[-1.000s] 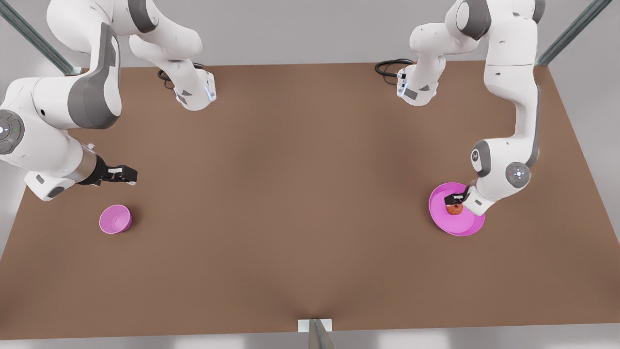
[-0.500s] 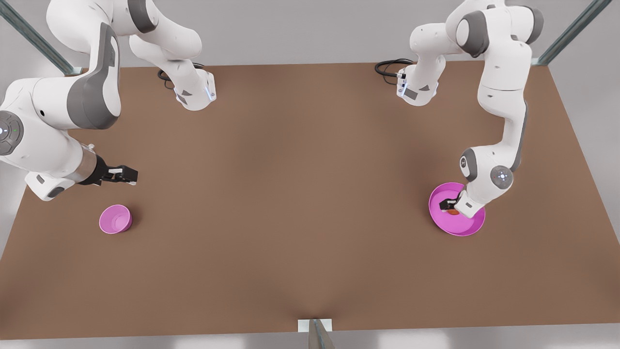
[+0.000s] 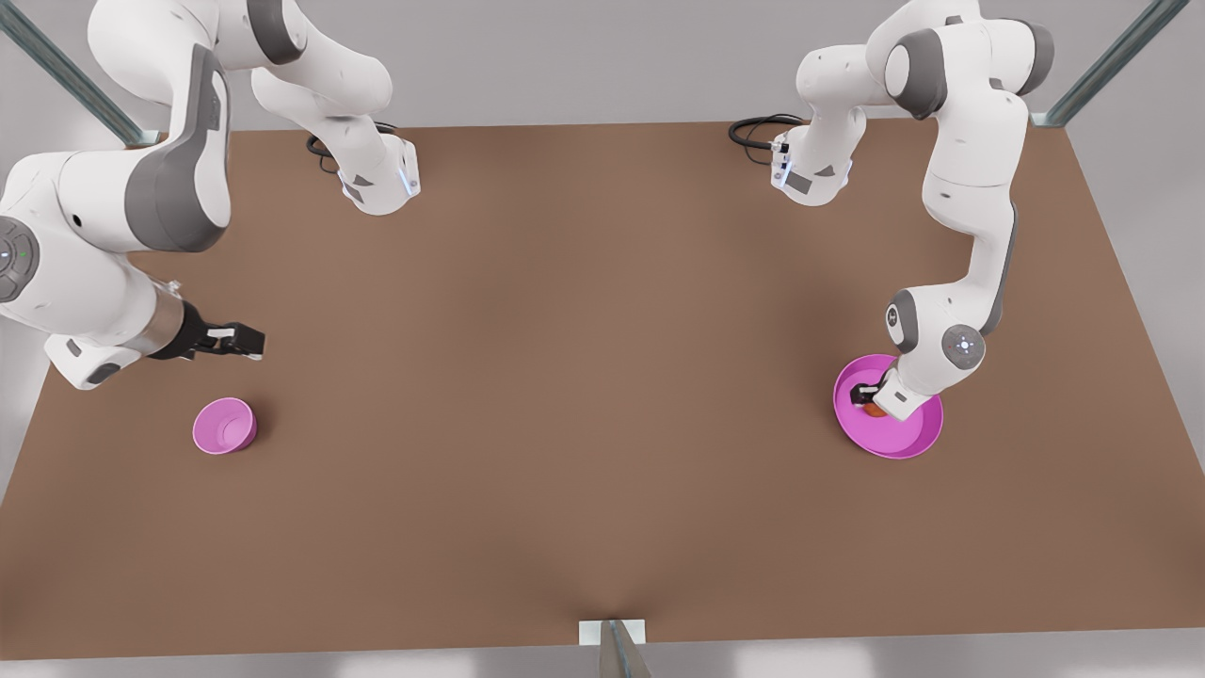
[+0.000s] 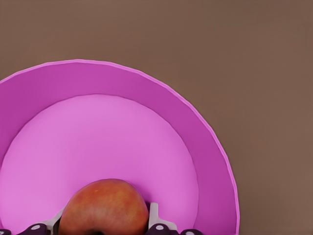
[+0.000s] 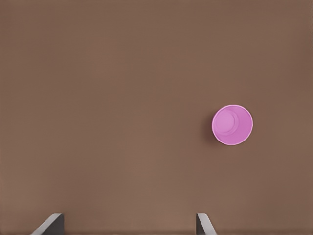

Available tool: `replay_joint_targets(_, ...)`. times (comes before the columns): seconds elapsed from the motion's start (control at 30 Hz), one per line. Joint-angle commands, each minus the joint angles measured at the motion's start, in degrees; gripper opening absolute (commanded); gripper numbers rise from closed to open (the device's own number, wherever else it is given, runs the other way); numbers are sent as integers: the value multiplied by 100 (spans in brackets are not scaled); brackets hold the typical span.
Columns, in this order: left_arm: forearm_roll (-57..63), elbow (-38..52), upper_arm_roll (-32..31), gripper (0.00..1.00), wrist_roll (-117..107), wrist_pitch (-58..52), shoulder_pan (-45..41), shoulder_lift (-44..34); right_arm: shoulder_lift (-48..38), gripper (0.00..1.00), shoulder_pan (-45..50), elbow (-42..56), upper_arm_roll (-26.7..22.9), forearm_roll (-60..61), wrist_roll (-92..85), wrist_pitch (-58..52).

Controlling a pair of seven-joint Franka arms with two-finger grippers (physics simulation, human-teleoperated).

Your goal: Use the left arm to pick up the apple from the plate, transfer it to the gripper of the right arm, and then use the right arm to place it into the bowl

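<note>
Straddling the apple (image 4: 103, 208), the left gripper (image 3: 868, 399) sits low inside the pink plate (image 3: 911, 438), on the front view's right. Its two fingers (image 4: 155, 218) stand on either side of the fruit, close against its flanks; whether they press it or only flank it I cannot tell. The apple rests on the plate's flat floor, directly between those fingers, with the plate's rim curving round beyond it. On the front view's left the right gripper (image 3: 247, 343) hangs above the brown table (image 3: 584, 377), waiting, its fingers (image 5: 204, 224) spread wide apart and holding nothing. The pink bowl (image 3: 224, 426) stands on the table near this gripper, apart from it.
</note>
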Motion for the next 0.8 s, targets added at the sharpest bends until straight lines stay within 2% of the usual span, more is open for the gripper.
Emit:
replay_joint_targets(0.0,-14,2,-3,73,109,2,0,-1,-7,100,-23,1,-5,62,65,-1)
replay_joint_targets(0.17,-14,151,-12,70,82,-235,-9,-229,-7,100,-66,-16,-14,62,47,-1)
replay_joint_targets(0.2,-23,353,-21,70,-75,-700,-17,-405,-7,100,-66,-16,-14,62,47,-1)
replay_joint_targets(0.27,-338,1293,-91,70,-1050,-2370,-412,-546,-7,100,-93,-16,-5,62,21,-1)
replay_joint_targets(0.3,-1041,2136,-197,70,-1850,-3468,-667,-520,-7,100,-93,-16,-5,62,21,-1)
replay_joint_targets(0.33,-1770,2656,-223,70,-2492,-3988,-957,-493,-7,100,-93,-16,-5,62,12,-1)
replay_joint_targets(0.37,-2448,2902,-232,70,-2686,-4015,-1195,-493,2,100,-93,-16,-14,62,12,-1)
replay_joint_targets(0.4,-2527,2990,-241,70,-2520,-3998,-1327,-441,2,100,-93,-16,-5,62,12,-1)
replay_joint_targets(0.6,-5120,3298,-865,73,4553,-2618,-1872,-370,37,100,-84,-16,-5,80,73,25)
replay_joint_targets(0.67,-5797,3307,-865,72,5935,-2416,-1995,-370,37,100,-84,-8,21,71,73,34)
replay_joint_targets(0.77,-7044,3377,-900,70,8184,-967,-2592,-63,160,100,-49,1,30,711,117,447)
